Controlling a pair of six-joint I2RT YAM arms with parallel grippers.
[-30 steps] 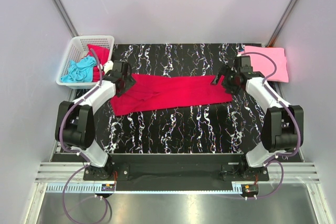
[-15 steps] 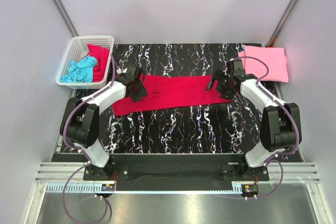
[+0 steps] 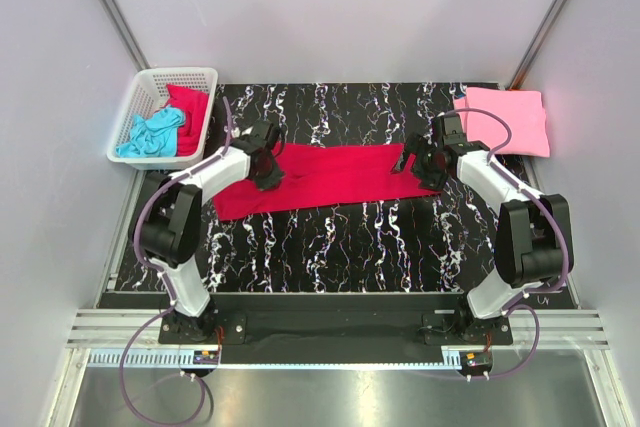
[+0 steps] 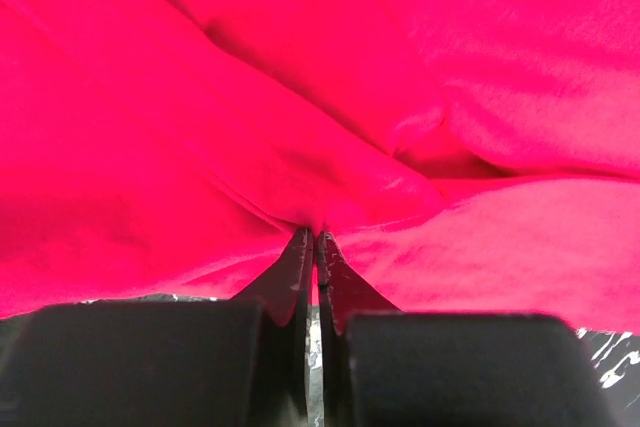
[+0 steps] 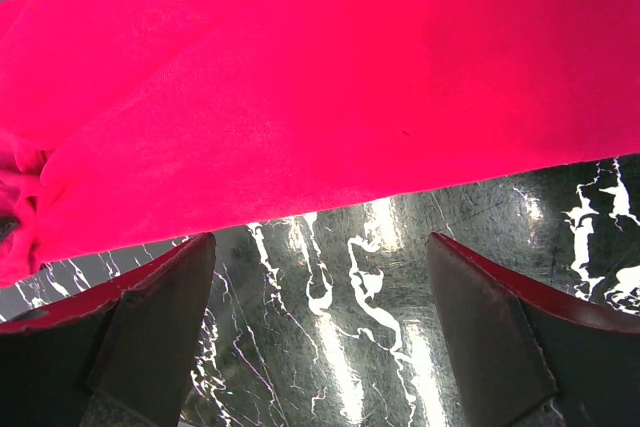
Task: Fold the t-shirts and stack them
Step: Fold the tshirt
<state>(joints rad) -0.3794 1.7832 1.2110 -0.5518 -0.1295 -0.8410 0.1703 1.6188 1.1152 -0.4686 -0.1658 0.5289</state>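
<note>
A crimson red t-shirt (image 3: 335, 175) lies as a long band across the middle of the black marbled table (image 3: 330, 247). My left gripper (image 3: 268, 163) sits on the shirt's left end. In the left wrist view it (image 4: 316, 237) is shut, with a pinched fold of the crimson fabric (image 4: 300, 97) gathered at its tips. My right gripper (image 3: 414, 163) hovers at the shirt's right end. In the right wrist view it (image 5: 320, 242) stands wide open over bare table, just short of the shirt's edge (image 5: 330, 77). A folded light pink t-shirt (image 3: 508, 119) lies at the back right corner.
A white lattice basket (image 3: 160, 78) stands off the table's back left corner, with a turquoise shirt (image 3: 150, 133) and a red shirt (image 3: 190, 105) inside. Grey walls close in both sides.
My left gripper has moved right from the shirt's left edge onto the fabric and closed on a fold. My right gripper shifted slightly left and stays open.
</note>
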